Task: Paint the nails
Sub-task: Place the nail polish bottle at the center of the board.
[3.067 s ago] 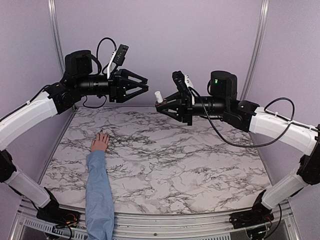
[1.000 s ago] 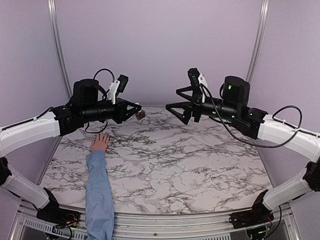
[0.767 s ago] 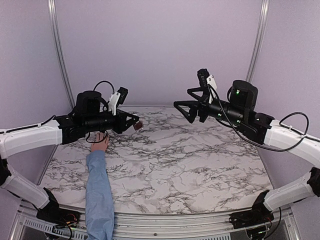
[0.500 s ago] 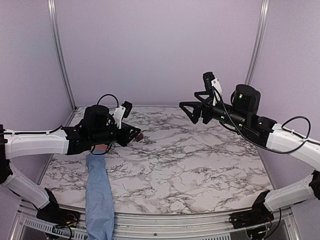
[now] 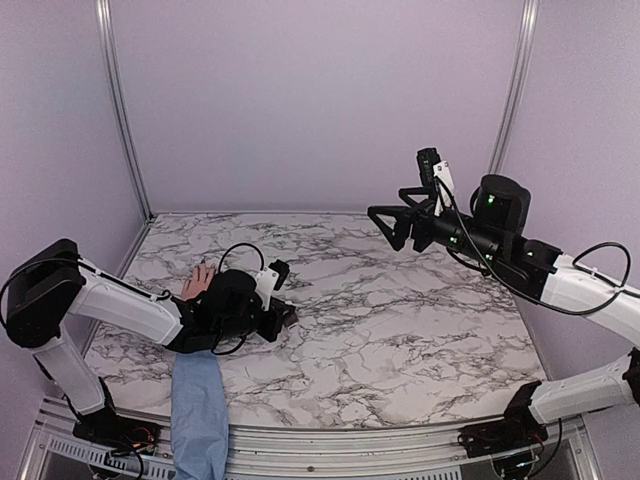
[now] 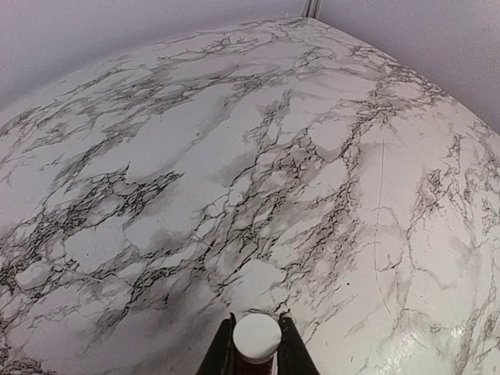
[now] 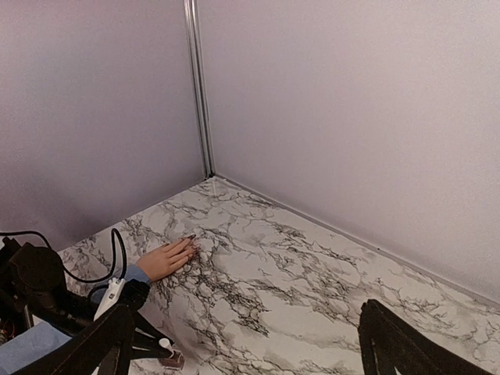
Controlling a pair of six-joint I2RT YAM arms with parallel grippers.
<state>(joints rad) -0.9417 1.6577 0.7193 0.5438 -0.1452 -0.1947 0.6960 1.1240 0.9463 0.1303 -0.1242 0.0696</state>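
The nails (image 7: 188,240) I'm after are too small for me to make out properly. They sit at the tips of a hand (image 5: 199,284) lying flat, palm down, on the left side of the marble table (image 5: 420,330), fingers pointing toward the back wall. A light blue sleeve (image 5: 196,400) runs from it back to the near edge, and my left arm (image 5: 130,308) lies across the sleeve just behind the wrist. The left gripper (image 5: 284,315) is down low over the marble just to the right of the hand, clenched on a small dark bottle (image 6: 257,337) with a white cap. I can't tell whether the bottle touches the surface. My right gripper (image 5: 386,221) hangs high over the right side, well apart from the hand, with its jaws spread wide and nothing between them.
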